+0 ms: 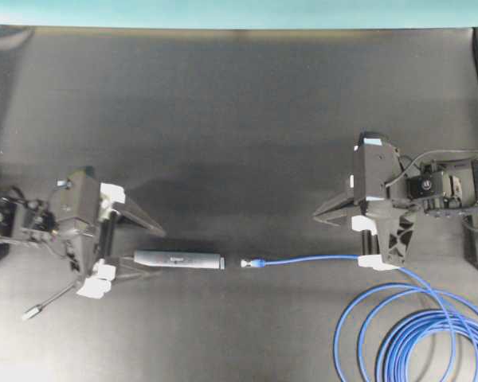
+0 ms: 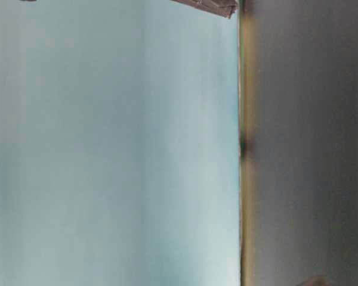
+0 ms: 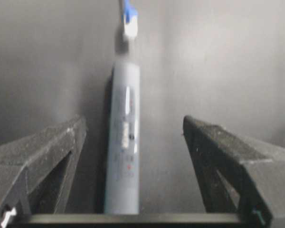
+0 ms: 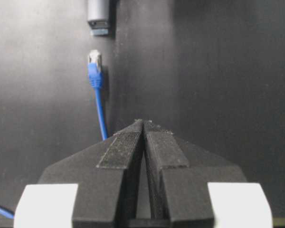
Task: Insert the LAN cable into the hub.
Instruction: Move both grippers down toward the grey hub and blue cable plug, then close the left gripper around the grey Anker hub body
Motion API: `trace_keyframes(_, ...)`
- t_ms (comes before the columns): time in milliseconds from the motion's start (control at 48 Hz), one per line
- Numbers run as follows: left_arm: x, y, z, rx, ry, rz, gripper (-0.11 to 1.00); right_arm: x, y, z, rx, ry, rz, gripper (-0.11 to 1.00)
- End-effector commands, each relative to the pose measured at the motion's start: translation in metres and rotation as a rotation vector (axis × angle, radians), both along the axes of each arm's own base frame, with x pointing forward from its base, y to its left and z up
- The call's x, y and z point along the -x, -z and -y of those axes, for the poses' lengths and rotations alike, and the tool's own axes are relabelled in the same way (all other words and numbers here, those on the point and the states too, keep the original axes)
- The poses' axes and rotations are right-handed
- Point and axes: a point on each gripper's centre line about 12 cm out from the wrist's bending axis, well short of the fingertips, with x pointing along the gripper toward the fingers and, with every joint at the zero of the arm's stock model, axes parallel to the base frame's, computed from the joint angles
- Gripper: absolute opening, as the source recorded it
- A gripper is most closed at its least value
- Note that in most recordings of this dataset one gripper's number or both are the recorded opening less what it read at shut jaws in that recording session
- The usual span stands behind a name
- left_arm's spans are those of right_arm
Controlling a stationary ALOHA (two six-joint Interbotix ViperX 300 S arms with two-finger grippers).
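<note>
The hub (image 1: 178,259) lies flat on the dark counter (image 1: 239,119), lengthwise left to right in the overhead view, and the left end effector (image 1: 147,251) straddles its left end with fingers spread wide. The lower finger looks close against the hub's side; whether it touches cannot be told. The hub's thin grey cord (image 1: 60,298) trails off toward the lower left and ends in a small silver plug (image 1: 30,313).

Just right of the hub, with a small gap of bare counter between them, sits the clear plug (image 1: 248,262) of the LAN cable (image 1: 319,259), in line with the hub's open end. The cable runs straight to the right, passes under the right arm and piles into loops at the lower right corner.

The right end effector (image 1: 320,213) is closed on nothing, its tip above the cable line and well apart from the plug.

The left wrist view shows the hub (image 3: 123,152) standing between the two spread fingers (image 3: 218,156), the blue-booted plug (image 3: 129,21) beyond its far end. The right wrist view shows the pads (image 4: 121,149) pressed together, the plug (image 4: 94,61) ahead and left of them, and the hub's port end (image 4: 99,16) further on. The table-level view is a blur of pale blue and grey.
</note>
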Motion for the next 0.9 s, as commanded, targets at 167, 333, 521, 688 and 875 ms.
trace_keyframes(167, -0.011, 0.021, 0.008, 0.001, 0.023, -0.027, 0.78, -0.003, -0.004, -0.003, -0.024, 0.009, 0.017, 0.00)
trace_keyframes(333, -0.012, 0.040, 0.008, -0.002, 0.022, -0.085, 0.78, -0.003, -0.004, -0.004, -0.044, 0.025, 0.019, 0.00)
trace_keyframes(521, -0.019, 0.052, 0.009, 0.000, 0.018, -0.147, 0.76, -0.003, -0.004, -0.005, -0.050, 0.025, 0.027, 0.00)
trace_keyframes(688, -0.023, 0.052, 0.009, -0.001, 0.018, -0.153, 0.75, -0.004, -0.003, -0.006, -0.052, 0.023, 0.045, 0.00)
trace_keyframes(875, -0.020, 0.054, 0.012, -0.012, 0.030, -0.164, 0.67, -0.002, -0.001, -0.007, -0.053, 0.019, 0.045, 0.00)
